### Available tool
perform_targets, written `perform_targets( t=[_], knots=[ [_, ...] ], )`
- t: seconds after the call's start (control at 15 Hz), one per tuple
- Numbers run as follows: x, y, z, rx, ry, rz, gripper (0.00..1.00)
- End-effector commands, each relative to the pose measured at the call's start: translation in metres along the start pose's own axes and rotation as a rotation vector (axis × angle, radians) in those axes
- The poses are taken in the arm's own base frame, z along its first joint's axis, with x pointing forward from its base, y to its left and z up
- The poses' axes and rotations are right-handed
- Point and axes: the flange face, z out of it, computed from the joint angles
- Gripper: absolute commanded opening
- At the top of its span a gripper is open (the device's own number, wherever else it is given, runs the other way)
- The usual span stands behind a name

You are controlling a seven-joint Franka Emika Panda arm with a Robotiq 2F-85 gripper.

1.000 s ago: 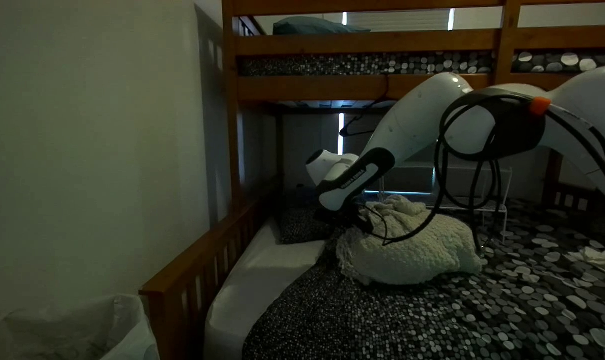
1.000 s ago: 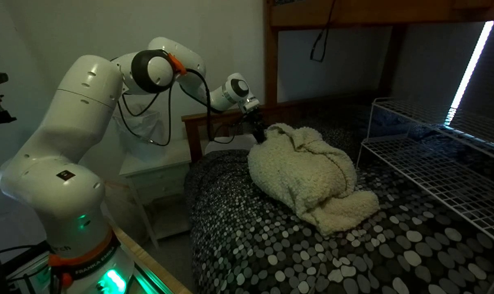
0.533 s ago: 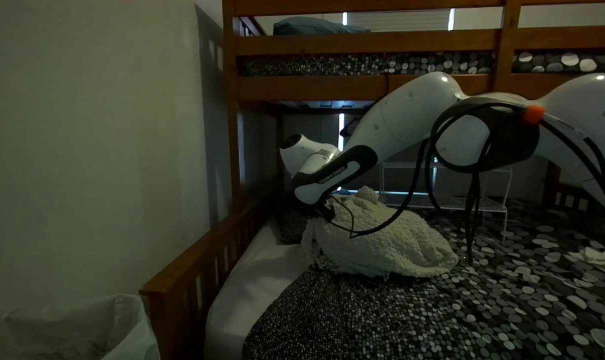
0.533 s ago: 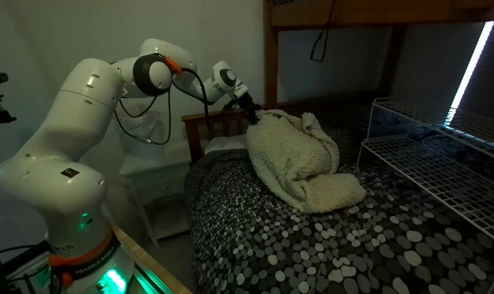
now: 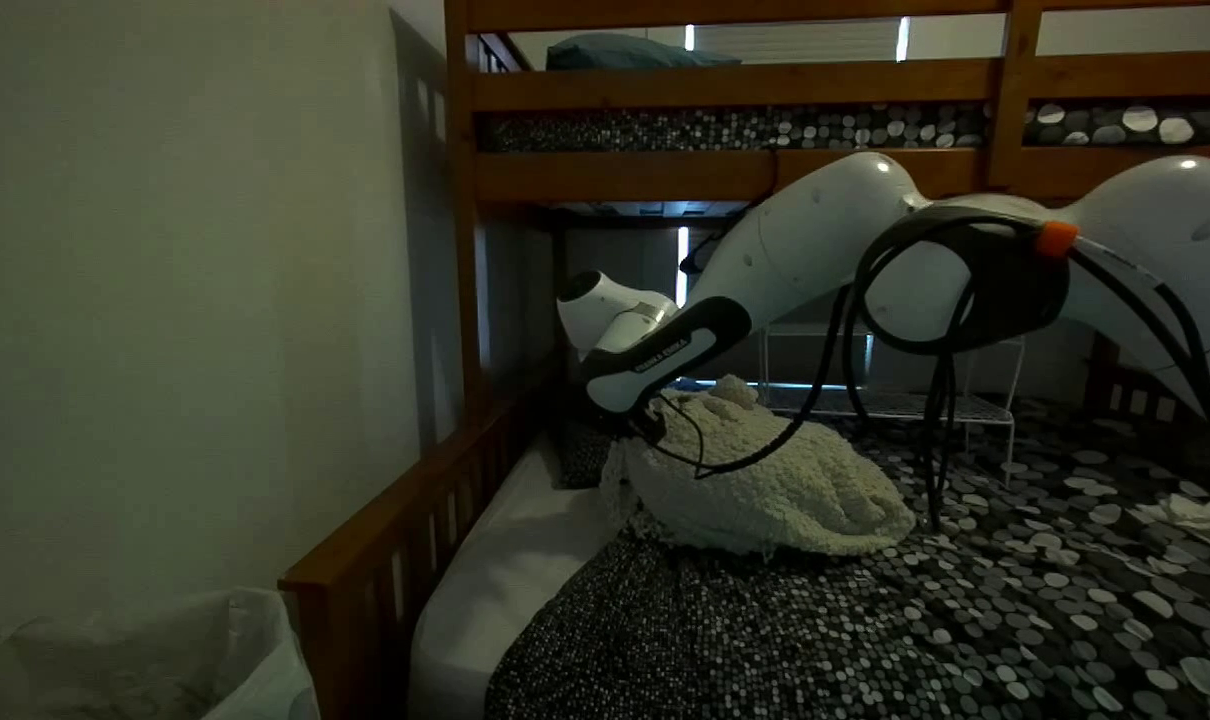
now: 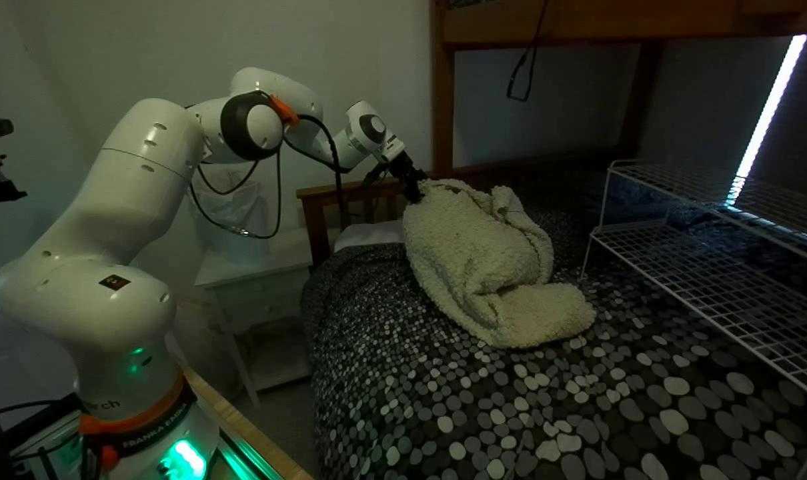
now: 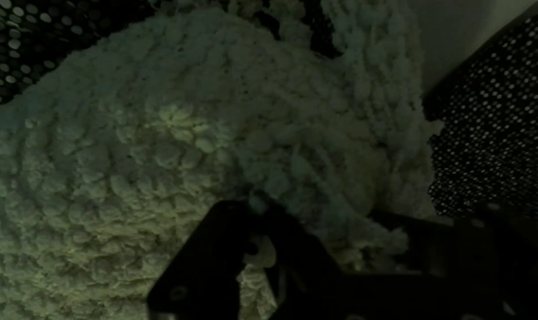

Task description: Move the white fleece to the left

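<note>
I have a black gripper [image 7: 252, 210] and, at its tips, a plain cream-white fleece [image 6: 473, 250]. Beneath it I see a duvet [image 6: 397, 380] in black, patterned with grey and white spots, small near the gripper and larger farther off. The arm [image 6: 150, 143] leading to it is white with black bands and orange patches. Above the gripper, I get brown bed rails [image 5: 625, 178] and a teal pillow [image 5: 625, 52].

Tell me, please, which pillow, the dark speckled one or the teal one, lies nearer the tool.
The dark speckled pillow: it lies on the lower bunk, close by the tool. The teal pillow rests on the upper bunk, well above.
</note>
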Motion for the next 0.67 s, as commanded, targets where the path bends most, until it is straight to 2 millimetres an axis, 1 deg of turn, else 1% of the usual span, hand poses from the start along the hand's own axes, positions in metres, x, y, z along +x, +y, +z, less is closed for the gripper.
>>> perform_targets(
  t=[0.0, 0.07, 0.33, 0.4, 0.47, 0.6],
  knots=[
    [-0.020, -0.030, -0.021, 0.139, -0.041, -0.035, 0.00],
    [-0.032, -0.041, -0.034, 0.164, -0.049, -0.052, 0.00],
    [-0.063, -0.067, -0.077, 0.292, -0.073, -0.141, 0.00],
    [-0.075, -0.072, -0.090, 0.327, -0.082, -0.163, 0.00],
    [-0.084, -0.077, -0.101, 0.356, -0.079, -0.194, 0.00],
    [-0.095, -0.084, -0.120, 0.420, -0.067, -0.242, 0.00]
  ],
)
